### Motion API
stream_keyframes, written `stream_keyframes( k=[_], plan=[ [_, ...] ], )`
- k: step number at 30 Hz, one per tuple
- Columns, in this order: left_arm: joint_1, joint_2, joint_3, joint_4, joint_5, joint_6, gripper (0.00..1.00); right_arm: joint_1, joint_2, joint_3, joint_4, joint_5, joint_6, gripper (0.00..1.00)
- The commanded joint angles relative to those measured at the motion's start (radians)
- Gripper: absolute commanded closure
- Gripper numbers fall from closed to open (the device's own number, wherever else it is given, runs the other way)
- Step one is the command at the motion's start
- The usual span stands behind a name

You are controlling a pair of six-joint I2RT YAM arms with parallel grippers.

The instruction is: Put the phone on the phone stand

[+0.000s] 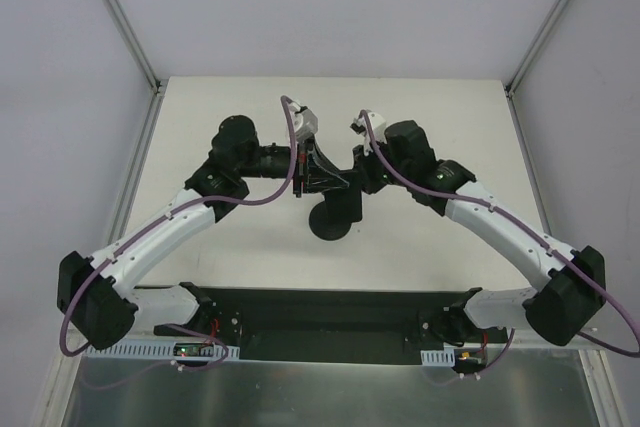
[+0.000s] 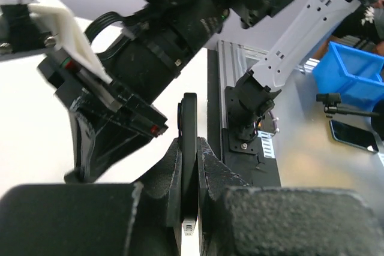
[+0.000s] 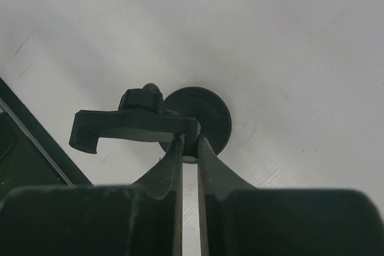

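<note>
White table [image 1: 220, 97], pale grey walls [image 1: 330, 7], aluminium corner posts [image 1: 122, 17], blue bin [image 2: 354, 73].

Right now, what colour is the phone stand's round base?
Black; the phone stand base shows best in the right wrist view.

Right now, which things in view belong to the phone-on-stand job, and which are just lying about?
Job: phone, clamped edge-on in left gripper; phone stand, pinched at its top by right gripper.
Lying about: blue bin; phone-like slab on the grey bench beside the table.
</note>
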Motion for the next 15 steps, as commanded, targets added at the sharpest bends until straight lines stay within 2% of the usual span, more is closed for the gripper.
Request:
stream_keyframes(
  k=[1,5,10,15],
  plan=[
    [-0.006,0.072,0.055,0.322,0.221,0.038,1.0,-0.053,0.023,0.041,0.116,-0.355,-0.113,1.0],
    [-0.006,0.144,0.065,0.337,0.274,0.073,1.0,-0.132,0.043,0.068,0.122,-0.472,-0.15,1.0],
    [0.006,0.214,0.129,0.296,0.349,0.108,1.0,-0.153,0.048,0.027,0.182,-0.613,-0.193,1.0],
    [0.041,0.28,0.155,0.281,0.376,0.085,1.0,-0.158,0.08,0.018,0.205,-0.653,-0.193,0.99]
  ],
)
